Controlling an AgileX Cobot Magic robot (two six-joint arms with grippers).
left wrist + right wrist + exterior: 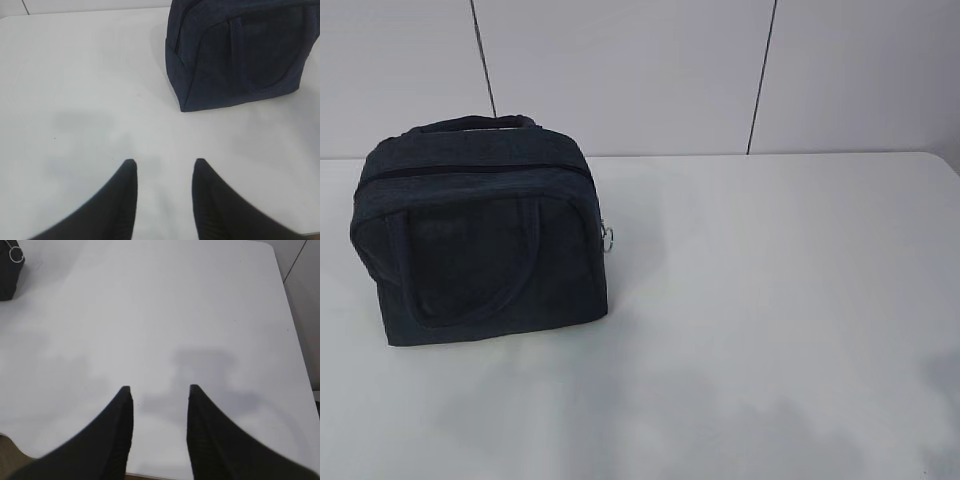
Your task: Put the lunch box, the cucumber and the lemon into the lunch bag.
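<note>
The dark navy lunch bag (480, 235) stands upright on the left of the white table (770, 300), its zipper closed and the metal ring pull (608, 239) hanging at its right side. The bag also shows at the upper right of the left wrist view (240, 50), and its corner with the ring shows in the right wrist view (9, 270). My left gripper (165, 162) is open and empty above bare table, short of the bag. My right gripper (159, 388) is open and empty near the table's front edge. The lunch box, cucumber and lemon are out of view. Neither gripper shows in the exterior view.
A pale wall with two dark vertical seams (483, 60) runs behind the table. The table's right edge (295, 325) and near edge (150, 474) show in the right wrist view. Soft arm shadows lie on the tabletop.
</note>
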